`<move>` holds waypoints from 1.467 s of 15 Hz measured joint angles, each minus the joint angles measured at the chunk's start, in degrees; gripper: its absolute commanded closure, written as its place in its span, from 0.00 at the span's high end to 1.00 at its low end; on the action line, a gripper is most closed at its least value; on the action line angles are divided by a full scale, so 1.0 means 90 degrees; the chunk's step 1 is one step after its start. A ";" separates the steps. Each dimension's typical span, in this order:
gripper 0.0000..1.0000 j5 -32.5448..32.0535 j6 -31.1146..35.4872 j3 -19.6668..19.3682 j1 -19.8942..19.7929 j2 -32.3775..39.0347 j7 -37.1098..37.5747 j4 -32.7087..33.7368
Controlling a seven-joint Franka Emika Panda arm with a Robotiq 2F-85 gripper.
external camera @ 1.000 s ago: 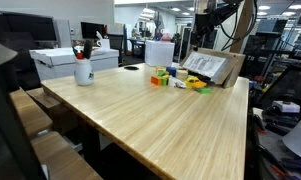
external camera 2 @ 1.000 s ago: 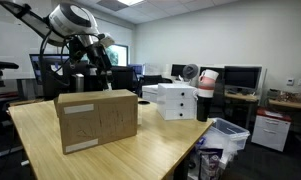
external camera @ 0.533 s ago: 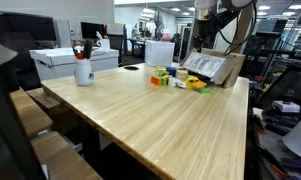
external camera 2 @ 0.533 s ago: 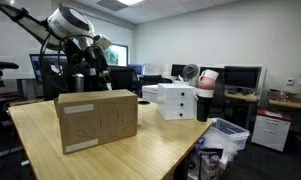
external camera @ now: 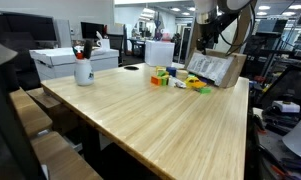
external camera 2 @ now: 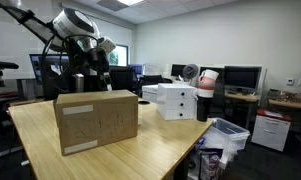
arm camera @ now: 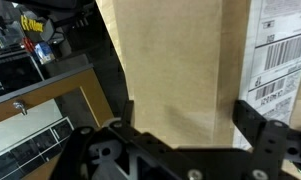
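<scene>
**A:** Starting at the left of the table (external camera: 140, 120), we see a white cup (external camera: 82, 71) with pens in it, and a white carton (external camera: 60, 60) behind it.

**B:** Agreed. Moving right along the far side, we come to a small cluster of coloured blocks (external camera: 175, 78) lying on the wood: green, red and yellow.

**A:** Just beside them, further right, stands the cardboard box (external camera: 220, 68), near the table's far right corner.

**B:** And above the box's left end we find the gripper (external camera: 202, 44), hanging from the arm that comes down from the top of an exterior view.

**A:** In the wrist view we look down on the brown top of the box, with a printed label (arm camera: 280, 60) full of barcodes at the right edge.

**B:** The two dark fingers (arm camera: 252, 125) stand wide apart there — spread open, with nothing pinched between them. The box top fills the gap we see between them.

**A:** We cannot tell whether the tips touch the cardboard.

**B:** From the opposite side, in an exterior view, we see the box close to the table's near edge. To its right, well apart, are stacked white boxes (external camera 2: 175, 100) and then a fan (external camera 2: 190, 72) behind them.
</scene>
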 measured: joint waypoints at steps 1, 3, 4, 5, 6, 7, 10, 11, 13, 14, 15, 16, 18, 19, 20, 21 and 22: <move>1.00 0.0005 -0.0061 -0.0058 0.0000 0.0122 -0.0159 0.0080; 0.74 0.0018 -0.0126 -0.0134 -0.0001 0.0295 -0.0363 0.0195; 0.68 0.0028 -0.0173 -0.0173 -0.0001 0.0399 -0.0492 0.0265; 0.62 0.0033 -0.0215 -0.0203 -0.0001 0.0498 -0.0601 0.0329; 0.54 0.0043 -0.0269 -0.0241 0.0000 0.0637 -0.0744 0.0422; 0.42 0.0054 -0.0358 -0.0275 0.0000 0.0827 -0.0917 0.0553; 0.25 0.0068 -0.0613 -0.0275 0.0012 0.0917 -0.1158 0.0757; 0.19 0.0077 -0.0684 -0.0276 0.0013 0.0924 -0.1251 0.0799; 0.08 0.0089 -0.0774 -0.0276 0.0013 0.0939 -0.1389 0.0866; 0.09 0.0095 -0.0818 -0.0276 0.0013 0.0947 -0.1477 0.0898; 0.10 0.0099 -0.0854 -0.0276 0.0013 0.0956 -0.1537 0.0922; 0.10 0.0106 -0.0894 -0.0276 0.0014 0.0970 -0.1613 0.0941; 0.10 0.0107 -0.0980 -0.0275 0.0018 0.1018 -0.1772 0.0989; 0.10 0.0109 -0.1008 -0.0275 0.0019 0.1036 -0.1816 0.1010; 0.10 0.0110 -0.1032 -0.0275 0.0020 0.1053 -0.1849 0.1027; 0.10 0.0115 -0.1068 -0.0275 0.0021 0.1074 -0.1903 0.1050; 0.10 0.0123 -0.1096 -0.0275 0.0021 0.1087 -0.1948 0.1066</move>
